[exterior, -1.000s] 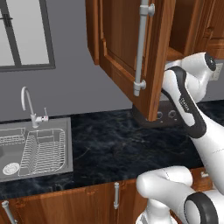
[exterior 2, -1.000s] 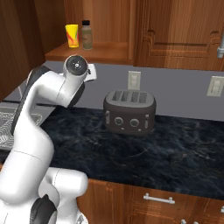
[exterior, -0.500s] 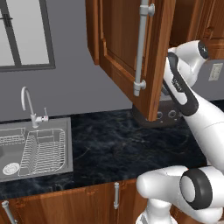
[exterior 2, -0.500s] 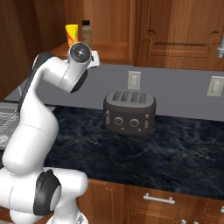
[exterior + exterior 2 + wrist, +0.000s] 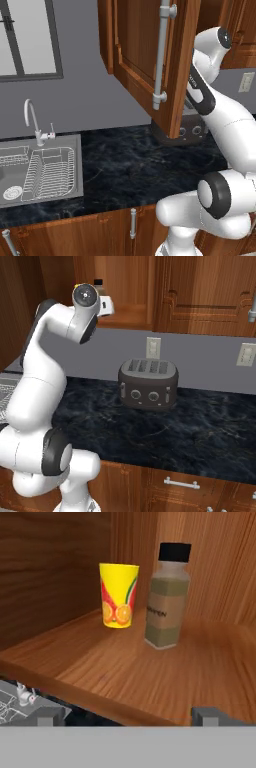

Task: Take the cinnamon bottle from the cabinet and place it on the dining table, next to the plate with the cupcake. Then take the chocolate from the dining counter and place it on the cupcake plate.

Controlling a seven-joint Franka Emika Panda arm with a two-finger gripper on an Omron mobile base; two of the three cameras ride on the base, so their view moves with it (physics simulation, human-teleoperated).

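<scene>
Gripper (image 5: 127, 714), jaws spread wide and empty at the shelf's front edge, should travel straight in toward the cinnamon bottle (image 5: 167, 597) standing upright in the cabinet (image 5: 150, 55), keeping clear of the yellow cup (image 5: 118, 595) just beside it, before closing around the label.

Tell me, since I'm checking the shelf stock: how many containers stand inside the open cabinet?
2: the cinnamon bottle on the cabinet shelf, and a yellow cup beside it. More could be hidden.

Cabinet shelf (image 5: 150, 677) — cinnamon bottle (image 5: 167, 597) beside (upright) yellow cup (image 5: 118, 595).
</scene>
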